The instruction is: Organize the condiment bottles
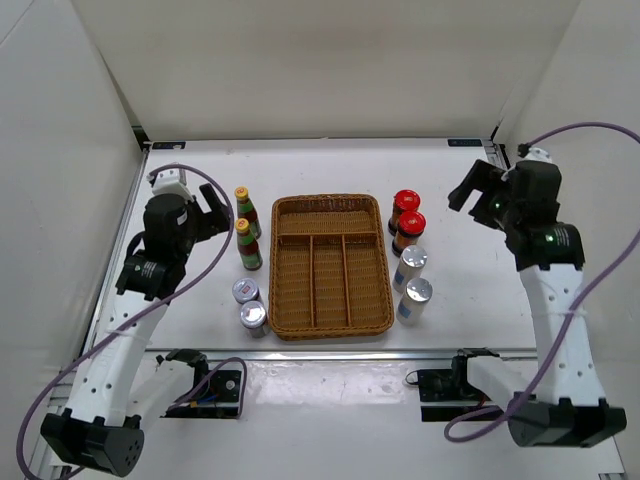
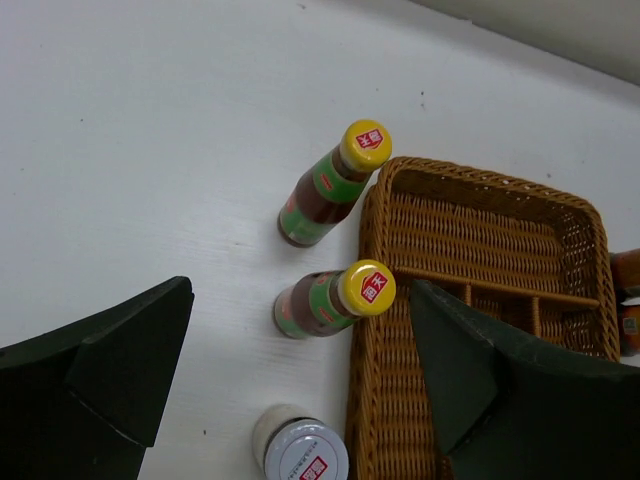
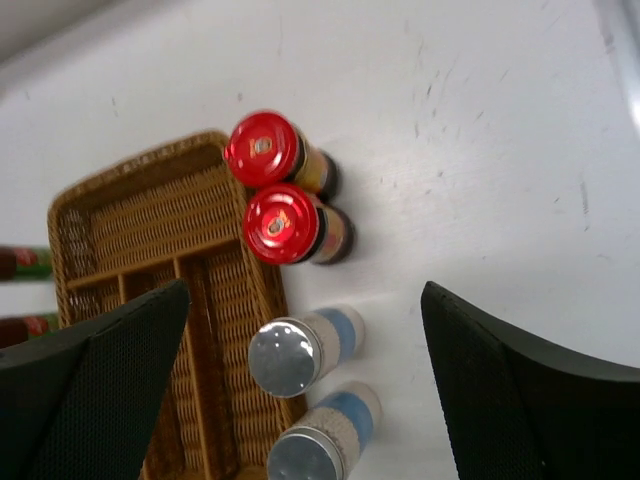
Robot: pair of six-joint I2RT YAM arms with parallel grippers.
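Eight condiment bottles (image 1: 247,245) stand upright on the white desk (image 1: 460,200): four at the wicker tray's (image 1: 331,265) 9 o'clock, four at 3 o'clock. Left pincer (image 1: 215,213) and right pincer (image 1: 472,185) hover wide, holding nothing. White walls (image 1: 320,70) surround.

The tray (image 1: 330,222) is woven brown wicker, rough and ribbed, with a faint sheen on its strands. Left of the tray, the sauce bottles (image 2: 320,190) have smooth yellow plastic-looking caps with a red sticker, and green labels over dark, shiny bodies. The short jars (image 2: 305,455) near them carry smooth, pale metallic lids. Right of the tray, the red-capped jars (image 3: 283,223) have glossy red caps, and the shakers (image 3: 285,356) have dull, brushed-looking silver tops. The table (image 2: 130,130) is matt white, lightly scuffed. The right gripper (image 3: 305,288) has matt black fingers (image 3: 110,390) with a fine mesh grain.
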